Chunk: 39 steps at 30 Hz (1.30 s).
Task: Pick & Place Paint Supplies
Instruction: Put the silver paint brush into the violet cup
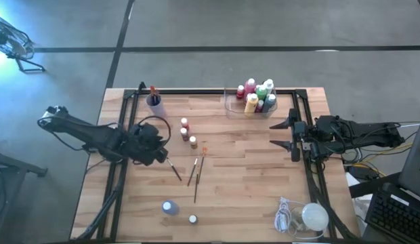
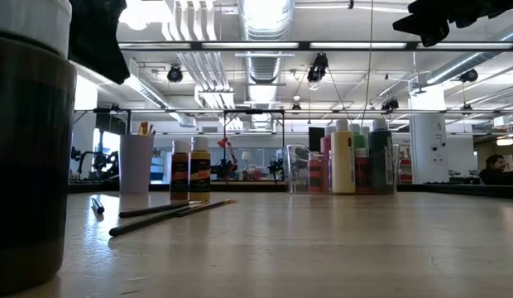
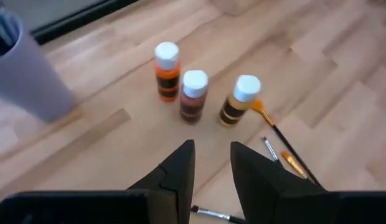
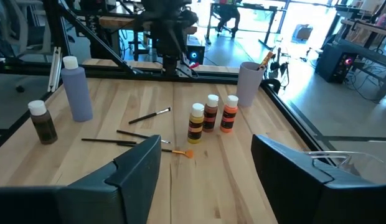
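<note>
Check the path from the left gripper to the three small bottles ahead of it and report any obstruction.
Nothing visible blocks it. The left gripper faces the three bottles across bare wood, its fingers apart and empty. The purple cup and the paintbrushes sit off to either side.

Looking across a wooden desk [image 4: 211,180] past the right gripper [image 4: 205,168], two dark fingers [image 4: 134,168] spread wide apart, nothing between them. Three small white-capped bottles [image 4: 210,115] standing in a close row near the middle: yellow, brown, orange. Just behind them, a pale purple cup [image 4: 249,84]. Several thin dark paintbrushes [image 4: 127,134] lying scattered on the wood, one orange-tipped. Off to one side, a tall purple bottle [image 4: 76,90] and a small brown bottle [image 4: 42,123], both upright. Beyond the far edge, the other dark arm [image 4: 165,31].
</note>
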Each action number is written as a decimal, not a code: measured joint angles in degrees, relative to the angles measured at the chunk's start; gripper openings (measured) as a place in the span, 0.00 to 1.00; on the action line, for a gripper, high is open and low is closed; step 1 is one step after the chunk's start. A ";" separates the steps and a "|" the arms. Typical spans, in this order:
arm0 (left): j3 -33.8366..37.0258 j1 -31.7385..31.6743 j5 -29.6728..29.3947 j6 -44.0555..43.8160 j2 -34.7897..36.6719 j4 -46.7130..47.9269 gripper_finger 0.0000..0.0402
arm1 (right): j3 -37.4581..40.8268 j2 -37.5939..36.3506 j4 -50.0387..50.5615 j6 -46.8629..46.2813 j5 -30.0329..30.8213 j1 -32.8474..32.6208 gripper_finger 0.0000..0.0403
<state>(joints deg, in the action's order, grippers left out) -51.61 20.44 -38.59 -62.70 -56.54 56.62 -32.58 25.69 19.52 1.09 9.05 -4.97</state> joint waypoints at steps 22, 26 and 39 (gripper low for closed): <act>5.94 -1.35 13.86 64.97 -7.72 -4.32 0.26 | 0.00 -0.02 -0.01 0.00 -0.01 0.02 0.60; 6.68 -2.44 13.09 70.21 -10.48 -4.19 0.25 | 0.00 -0.02 -0.01 0.00 -0.01 0.01 0.63; 6.88 -2.75 13.28 58.33 -19.06 -4.38 0.25 | 0.00 0.00 0.01 0.01 -0.01 0.02 0.74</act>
<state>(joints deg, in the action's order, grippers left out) -44.73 17.69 -25.31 -4.37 -75.60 52.25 -32.58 25.69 19.53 1.10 9.04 -4.95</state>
